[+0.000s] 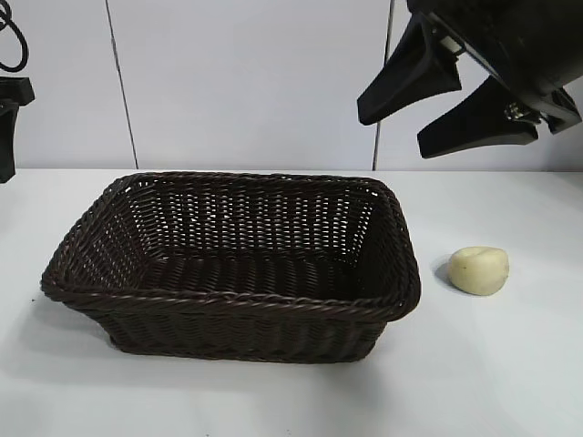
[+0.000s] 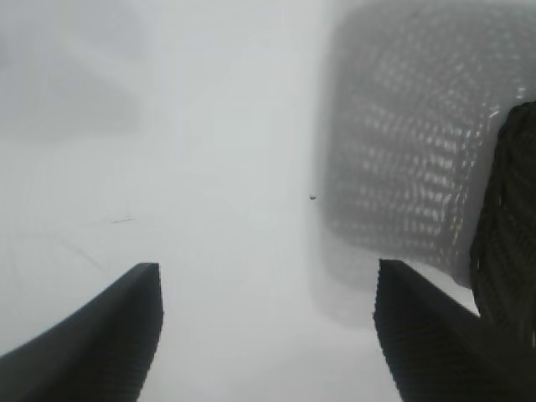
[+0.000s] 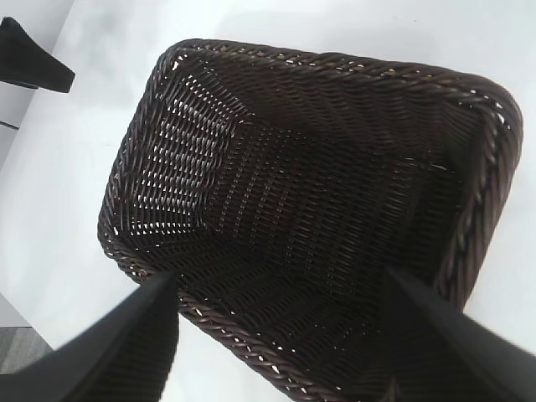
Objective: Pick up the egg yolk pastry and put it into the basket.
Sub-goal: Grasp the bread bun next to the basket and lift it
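Your basket (image 1: 232, 264) sits on the white desk (image 1: 510, 364), a dark brown woven wicker one with sloping sides and a braided rim. Look into it from the exterior view and from the right wrist view: only bare weave shows on its floor and walls, with nothing lying inside.

The egg yolk pastry (image 1: 479, 269) lies on the desk outside the basket, just beside the end of it that faces the right arm, clear of the rim. It is a small pale yellow rounded lump, and nothing touches it.

Your right hand (image 1: 451, 102) hangs in the air above the desk, over that end of the basket and well above it. Its two black fingers stand well apart with nothing between them. From its wrist camera you look down past both fingers (image 3: 126, 343) into the basket (image 3: 335, 84).

Your left hand (image 2: 268, 335) points down at bare desk beside the basket, whose wicker wall (image 2: 419, 151) shows blurred at one side. Its fingers (image 2: 100, 343) are spread wide too, and it grips nothing. In the exterior view only a dark piece of that arm (image 1: 11, 109) shows at the left edge.
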`<action>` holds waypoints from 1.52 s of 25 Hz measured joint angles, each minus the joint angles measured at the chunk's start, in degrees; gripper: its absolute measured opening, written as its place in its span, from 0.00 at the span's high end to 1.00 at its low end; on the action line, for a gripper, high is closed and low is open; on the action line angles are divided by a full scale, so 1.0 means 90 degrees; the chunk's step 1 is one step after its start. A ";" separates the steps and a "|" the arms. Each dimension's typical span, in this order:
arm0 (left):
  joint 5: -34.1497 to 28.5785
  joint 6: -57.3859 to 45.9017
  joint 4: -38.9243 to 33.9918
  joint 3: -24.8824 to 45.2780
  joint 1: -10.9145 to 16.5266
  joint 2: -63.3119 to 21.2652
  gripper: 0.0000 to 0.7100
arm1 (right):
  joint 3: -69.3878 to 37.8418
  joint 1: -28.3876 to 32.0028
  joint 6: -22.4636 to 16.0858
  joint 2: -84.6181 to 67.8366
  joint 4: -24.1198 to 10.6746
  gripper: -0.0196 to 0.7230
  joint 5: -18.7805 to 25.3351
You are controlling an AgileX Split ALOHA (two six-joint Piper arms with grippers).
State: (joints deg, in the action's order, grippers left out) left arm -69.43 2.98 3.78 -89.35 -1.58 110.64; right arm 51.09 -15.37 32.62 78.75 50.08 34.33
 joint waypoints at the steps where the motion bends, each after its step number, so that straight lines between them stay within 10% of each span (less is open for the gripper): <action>1: 0.0000 0.0000 0.0007 0.0000 0.0000 0.0000 0.27 | 0.0000 0.0000 0.0000 0.0000 0.0000 0.31 0.0000; 15: -0.0086 0.0019 -0.0024 0.0986 0.0000 -0.1863 0.28 | 0.0000 0.0000 0.0000 0.0000 -0.0046 0.31 0.0000; 38: 0.0674 0.0054 -0.0177 0.6051 0.0000 -0.8124 0.28 | 0.0000 0.0000 0.0000 0.0000 -0.0046 0.31 0.0088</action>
State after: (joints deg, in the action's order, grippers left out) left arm -63.36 3.47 2.18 -34.89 -1.58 37.53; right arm 51.09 -15.37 32.62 78.75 49.67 35.11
